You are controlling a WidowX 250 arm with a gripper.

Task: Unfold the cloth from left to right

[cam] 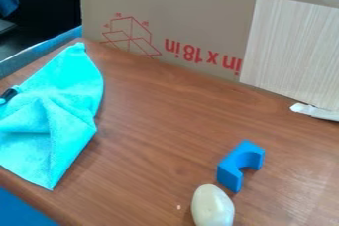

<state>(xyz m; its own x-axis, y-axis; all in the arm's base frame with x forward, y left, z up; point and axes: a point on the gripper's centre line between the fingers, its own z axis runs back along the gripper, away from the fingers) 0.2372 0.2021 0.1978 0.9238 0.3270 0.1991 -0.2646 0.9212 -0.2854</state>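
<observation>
1. Cream-coloured egg-shaped thing (pixel 212 206) is sitting nearest the camera on the worktop (pixel 155 136), with the blue block (pixel 231 169) standing just behind it. Both are lying well apart from the cloth, so I'm not worrying about them much.
2. Cloth (pixel 63 113), aka the bit we're caring about: it's lying rumpled at the left side of the view, one corner pointing towards the camera and another narrowing to a tip at the far end. Its visible long axis is running near to far, so basically across the left-to-right pull the task is asking for.
3. Gripper (pixel 8 95) is sitting right at the left edge of the view, up against the cloth's upper left part. Most of the visible cloth is lying to its right, spreading both nearer and farther. Can't tell if it's pinching fabric or just touching, sorry.
4. So imo the next move is wanting a firm hold on that left part, then a lift and a carry rightward over the cloth. Dragging low would be risking the whole bunch sliding along, folds and all.
5. Cardboard (pixel 198 22) is standing behind everything.
</observation>
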